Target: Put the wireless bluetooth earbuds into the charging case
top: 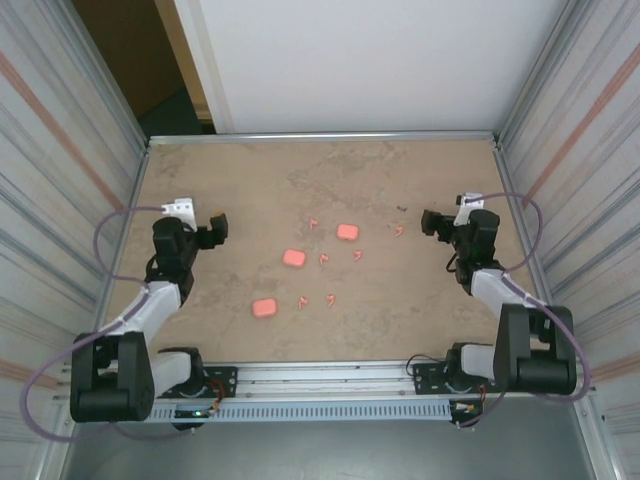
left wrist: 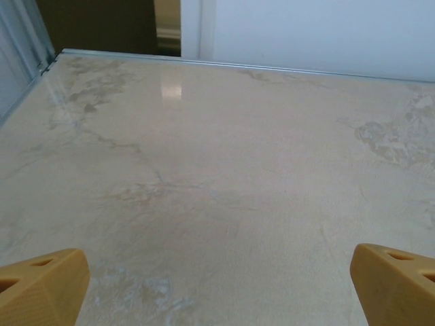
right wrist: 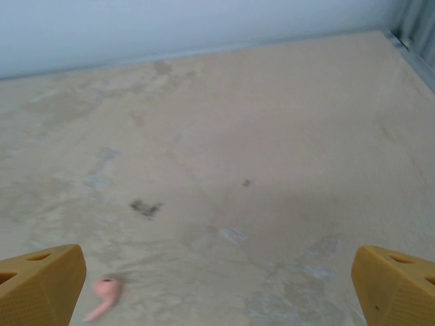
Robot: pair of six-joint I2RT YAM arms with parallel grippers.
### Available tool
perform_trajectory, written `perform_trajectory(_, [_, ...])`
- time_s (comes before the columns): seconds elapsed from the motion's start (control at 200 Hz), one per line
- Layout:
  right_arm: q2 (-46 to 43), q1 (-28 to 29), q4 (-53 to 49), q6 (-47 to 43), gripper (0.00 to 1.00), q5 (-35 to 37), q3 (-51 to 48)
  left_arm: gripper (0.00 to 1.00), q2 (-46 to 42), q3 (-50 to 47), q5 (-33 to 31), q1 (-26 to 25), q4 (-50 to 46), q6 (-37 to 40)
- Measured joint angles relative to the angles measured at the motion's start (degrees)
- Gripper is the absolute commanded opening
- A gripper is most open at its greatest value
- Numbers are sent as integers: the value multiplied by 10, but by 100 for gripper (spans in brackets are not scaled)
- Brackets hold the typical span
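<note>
Landmark = middle case (top: 293, 257), pink, on the marbled table (top: 230, 180).

Nearer the arm bases than it:
- near case (top: 264, 307), slightly left.
- bud 1 (top: 303, 300), just right of centre.
- bud 2 (top: 329, 298), a bit further right.

Level w/ landmark:
- bud 3 (top: 324, 259), just to its right.
- bud 4 (top: 357, 254), further right.

Beyond it:
- far case (top: 347, 231), to the right.
- bud 5 (top: 313, 223), slightly right.
- bud 6 (top: 398, 230), well right.

All buds lie loose on the table, none in a case.

L gripper (top: 218, 230) is well left of the landmark. Its fingers (left wrist: 41, 285) are spread wide w/ nothing between, bare table below.

R gripper (top: 428, 222) is well right. Its fingers (right wrist: 397, 282) are also spread wide. Bud 6 (right wrist: 105, 293) lies on the table by one fingertip, not gripped.
</note>
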Motion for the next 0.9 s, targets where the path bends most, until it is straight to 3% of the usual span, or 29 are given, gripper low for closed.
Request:
perform_trajectory(0.165, [-61, 59, -67, -4, 99, -37, 15, 99, -24, 51, 5, 0, -124, -68])
perform_trajectory(0.386, [-87, 177, -119, -25, 99, -61, 17, 99, -28, 70, 70, 0, -212, -152])
perform_trajectory(0.656, [-59, 302, -128, -67, 99, -57, 24, 99, -28, 60, 164, 0, -223, -247])
perform_trajectory(0.902, [22, 382, -123, -85, 99, -43, 54, 99, -17, 43, 200, 0, -228, -284])
